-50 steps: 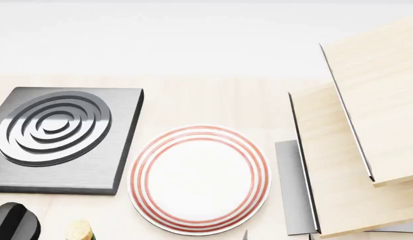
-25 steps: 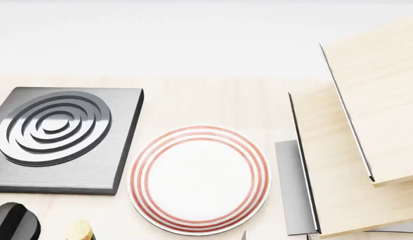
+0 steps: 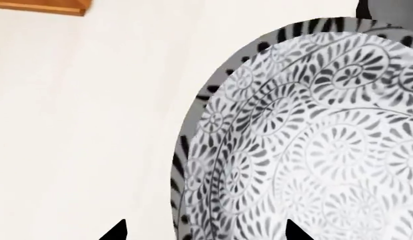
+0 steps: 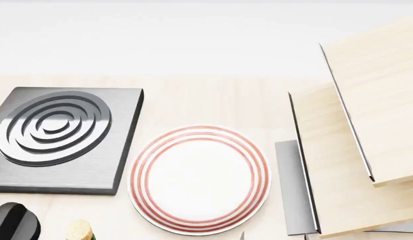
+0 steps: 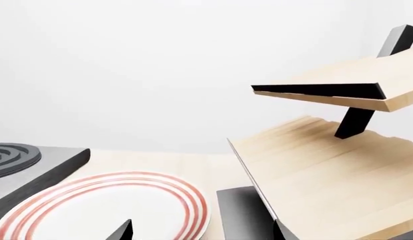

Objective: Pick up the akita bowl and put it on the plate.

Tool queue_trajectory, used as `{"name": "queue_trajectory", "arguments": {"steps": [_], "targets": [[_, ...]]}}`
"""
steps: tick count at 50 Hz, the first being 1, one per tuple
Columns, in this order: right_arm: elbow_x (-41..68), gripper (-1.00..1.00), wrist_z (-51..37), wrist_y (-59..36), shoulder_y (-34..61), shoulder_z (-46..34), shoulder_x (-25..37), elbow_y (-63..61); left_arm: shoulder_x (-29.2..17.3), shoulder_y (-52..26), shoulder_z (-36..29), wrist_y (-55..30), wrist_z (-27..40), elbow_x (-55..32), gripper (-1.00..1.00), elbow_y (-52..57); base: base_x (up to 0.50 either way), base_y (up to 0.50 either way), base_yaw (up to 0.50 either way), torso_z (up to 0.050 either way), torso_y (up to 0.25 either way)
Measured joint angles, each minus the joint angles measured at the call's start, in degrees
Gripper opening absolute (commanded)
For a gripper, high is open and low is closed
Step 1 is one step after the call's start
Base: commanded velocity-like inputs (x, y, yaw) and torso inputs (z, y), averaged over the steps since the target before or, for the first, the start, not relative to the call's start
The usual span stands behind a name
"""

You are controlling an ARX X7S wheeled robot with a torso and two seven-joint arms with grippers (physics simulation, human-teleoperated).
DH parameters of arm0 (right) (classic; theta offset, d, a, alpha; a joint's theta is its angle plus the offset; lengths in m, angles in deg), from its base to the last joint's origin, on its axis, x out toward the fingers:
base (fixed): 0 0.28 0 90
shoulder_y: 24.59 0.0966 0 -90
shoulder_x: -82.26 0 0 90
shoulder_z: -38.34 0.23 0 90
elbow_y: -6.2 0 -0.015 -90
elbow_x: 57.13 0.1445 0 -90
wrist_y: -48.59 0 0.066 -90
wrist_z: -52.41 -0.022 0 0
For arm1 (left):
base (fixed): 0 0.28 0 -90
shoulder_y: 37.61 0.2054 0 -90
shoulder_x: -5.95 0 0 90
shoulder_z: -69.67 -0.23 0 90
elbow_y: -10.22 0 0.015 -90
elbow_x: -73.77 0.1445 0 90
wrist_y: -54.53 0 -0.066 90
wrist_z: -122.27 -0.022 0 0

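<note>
Two hand tips only show per wrist view, so you cannot tell either hand's spread; left hand (image 3: 203, 231) hovers over bowl (image 3: 313, 140), plate (image 4: 199, 178) bare on counter (image 4: 213, 100). Risk: you close off-centre, rim slips, bowl tips

Pale wood table (image 4: 206, 100), light grain, running to a white wall behind.

- Plate (image 4: 199, 178): white, concentric red rings at rim, flat on the table near the front edge, nothing on it.
- Stove burner (image 4: 60, 137): dark grey square slab with concentric rings, just left of the plate.
- Two-tier wooden shelf (image 4: 356, 165) on dark supports, right of the plate.
- Akita bowl (image 3: 313, 145): grey-blue floral pattern, upright on the pale surface in the left wrist view.
</note>
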Motion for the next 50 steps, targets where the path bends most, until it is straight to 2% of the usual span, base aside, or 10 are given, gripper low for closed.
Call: {"name": "queue_trajectory", "arguments": {"steps": [12,13,32,50], "targets": [[0.03,1.00,-0.15,0.13,0.17,-0.36,0.04,0.41,0.83,-3.02,-4.12,1.34,-1.83,2.98,1.00,-2.89,0.00,0.00,0.00,0.000,0.000],[0.04,1.00,-0.17,0.15,0.18,-0.39,0.04,0.46,0.79,-3.35,-4.45,1.38,-1.99,3.38,-1.00,-3.07,0.00,0.00,0.00,0.000,0.000],[0.28,1.00,-0.50,0.38,0.36,-0.75,0.22,0.98,-0.37,-6.05,-8.10,3.07,-0.40,2.27,-1.00,-2.84,0.01,0.00,-0.01,-0.004,0.000],[0.53,1.00,-0.77,0.20,0.52,-1.01,0.51,0.85,-0.68,-3.42,-5.47,4.69,1.76,3.40,-1.00,4.54,0.00,0.00,0.00,-0.002,0.000]]}}
